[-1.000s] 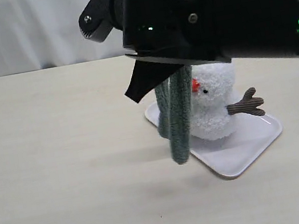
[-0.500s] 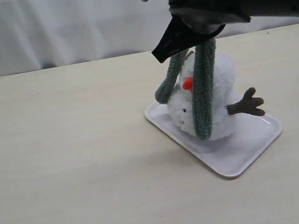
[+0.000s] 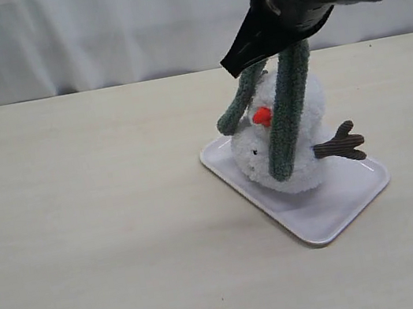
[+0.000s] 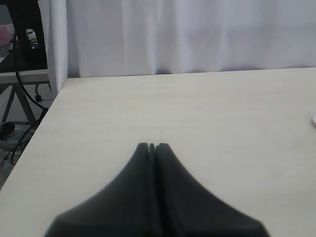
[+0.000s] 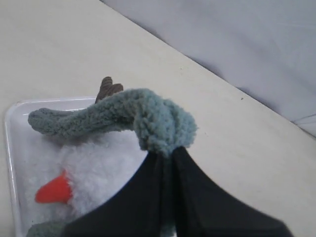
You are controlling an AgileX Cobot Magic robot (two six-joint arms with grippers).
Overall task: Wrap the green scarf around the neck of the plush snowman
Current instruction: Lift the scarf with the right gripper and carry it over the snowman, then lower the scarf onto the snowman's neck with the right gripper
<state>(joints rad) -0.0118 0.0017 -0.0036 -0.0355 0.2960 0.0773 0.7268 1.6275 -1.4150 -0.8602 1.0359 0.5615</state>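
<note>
The plush snowman (image 3: 304, 161) stands tilted on a white tray (image 3: 336, 208), its orange nose (image 3: 262, 116) and one brown twig arm (image 3: 340, 143) showing. My right gripper (image 3: 272, 51) hangs above its head, shut on the green scarf (image 3: 287, 112). Two ends of the scarf dangle in front of the snowman's face and body. In the right wrist view the gripper (image 5: 170, 150) pinches a fold of scarf (image 5: 148, 118) over the snowman (image 5: 94, 173). The neck is hidden behind the scarf. My left gripper (image 4: 152, 146) is shut and empty over bare table.
The pale wooden table (image 3: 83, 224) stretches wide to the left of the tray. A white curtain (image 3: 50, 38) closes the far side. The table's edge (image 4: 34, 138), a desk leg and cables show in the left wrist view.
My right gripper has carried the scarf to the right and up, from in front of the tray's left side to above the snowman's head. The scarf ends now hang across the snowman.
</note>
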